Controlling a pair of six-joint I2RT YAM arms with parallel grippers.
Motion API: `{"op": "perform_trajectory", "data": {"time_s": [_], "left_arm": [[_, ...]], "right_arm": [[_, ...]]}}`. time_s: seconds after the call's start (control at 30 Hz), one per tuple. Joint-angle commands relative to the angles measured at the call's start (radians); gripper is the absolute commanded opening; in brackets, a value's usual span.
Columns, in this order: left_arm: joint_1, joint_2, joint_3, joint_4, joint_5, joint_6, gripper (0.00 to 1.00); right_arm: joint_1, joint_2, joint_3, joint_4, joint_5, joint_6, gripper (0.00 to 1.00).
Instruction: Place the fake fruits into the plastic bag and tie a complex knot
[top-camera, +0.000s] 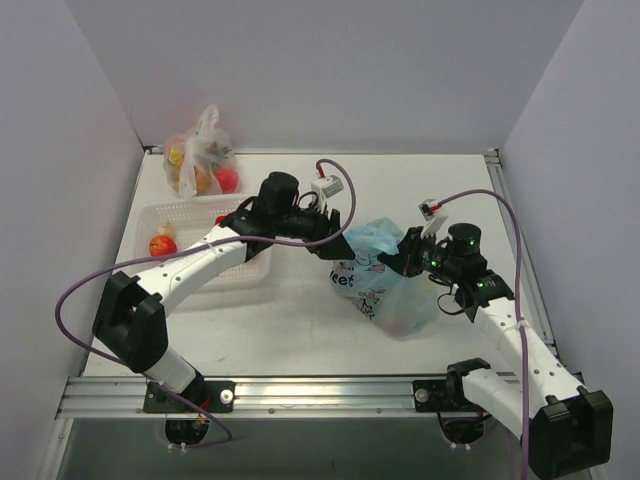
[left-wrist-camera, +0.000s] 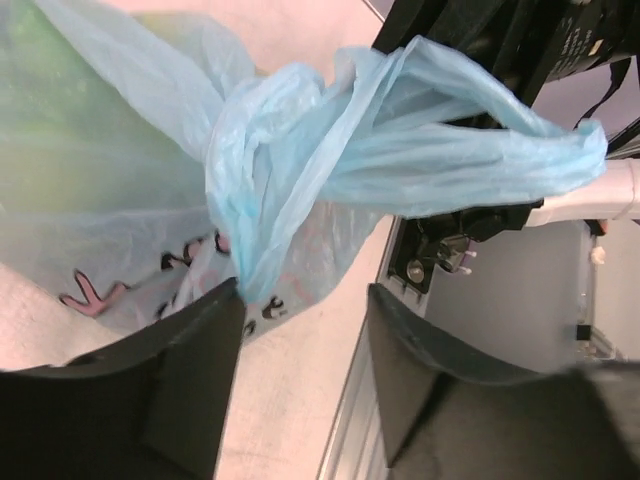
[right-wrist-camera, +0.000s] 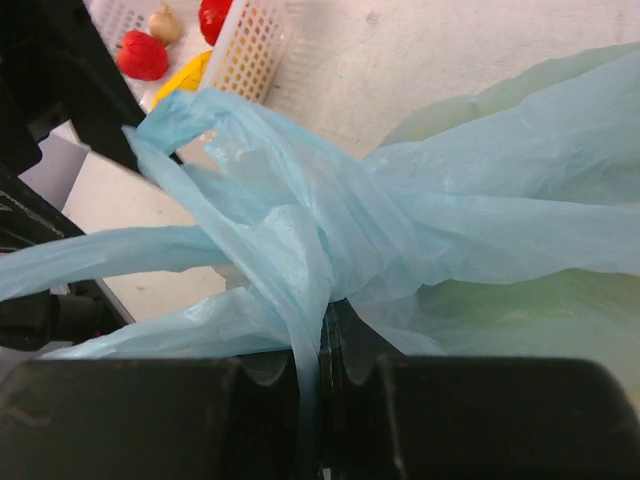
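The light-blue plastic bag (top-camera: 388, 285) stands mid-table between my two grippers, its handles twisted into a knot (left-wrist-camera: 262, 175) at the top. Green fake fruits (right-wrist-camera: 520, 290) show dimly through its film. In the right wrist view the knot (right-wrist-camera: 300, 225) sits just above my right gripper (right-wrist-camera: 325, 345), which is shut on a strip of handle. My left gripper (left-wrist-camera: 305, 300) is open; part of the bag's twisted top lies between its fingertips, not held. From above, the left gripper (top-camera: 340, 240) and right gripper (top-camera: 408, 252) flank the bag's top.
A white perforated basket (top-camera: 245, 268) lies at the left under my left arm, holding a red fruit (top-camera: 162, 245) and other pieces (right-wrist-camera: 143, 55). A clear tied bag of orange and red fruits (top-camera: 200, 165) sits at the back left corner. The table's metal rail (top-camera: 320, 392) runs along the near edge.
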Motion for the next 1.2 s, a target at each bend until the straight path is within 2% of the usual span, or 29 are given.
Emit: {"op": "perform_trajectory", "data": {"time_s": [0.0, 0.1, 0.37, 0.6, 0.77, 0.87, 0.9, 0.97, 1.0, 1.07, 1.17], "left_arm": [[0.013, 0.014, 0.109, -0.021, 0.025, 0.098, 0.65], [0.033, 0.033, 0.147, -0.021, 0.027, 0.115, 0.71], [0.084, 0.092, 0.223, -0.012, 0.046, 0.150, 0.76], [0.093, 0.137, 0.246, 0.057, 0.223, 0.055, 0.77], [0.090, 0.134, 0.207, 0.072, 0.246, 0.017, 0.70], [0.090, 0.135, 0.203, 0.057, 0.261, 0.023, 0.53], [0.091, 0.135, 0.203, 0.034, 0.266, 0.024, 0.39], [0.093, 0.134, 0.198, -0.016, 0.266, 0.041, 0.27], [0.094, 0.131, 0.195, -0.029, 0.269, 0.050, 0.16], [0.099, 0.112, 0.206, -0.090, 0.263, 0.083, 0.00], [0.128, 0.057, 0.187, -0.130, 0.232, 0.097, 0.00]], "right_arm": [[-0.004, -0.027, 0.003, 0.091, -0.119, -0.005, 0.00], [-0.003, -0.032, 0.004, 0.092, -0.139, -0.022, 0.00], [-0.001, -0.044, 0.001, 0.092, -0.179, -0.050, 0.00], [-0.001, -0.042, 0.004, 0.084, -0.173, -0.062, 0.00], [-0.003, -0.042, 0.000, 0.091, -0.165, -0.056, 0.00], [-0.006, -0.044, -0.002, 0.089, -0.153, -0.049, 0.00], [-0.007, -0.042, -0.003, 0.092, -0.151, -0.044, 0.00], [-0.009, -0.047, -0.002, 0.094, -0.145, -0.030, 0.00], [-0.009, -0.047, -0.002, 0.094, -0.142, -0.027, 0.00], [-0.012, -0.049, 0.000, 0.094, -0.128, -0.016, 0.00], [-0.026, -0.056, 0.000, 0.089, -0.098, 0.046, 0.00]]}}
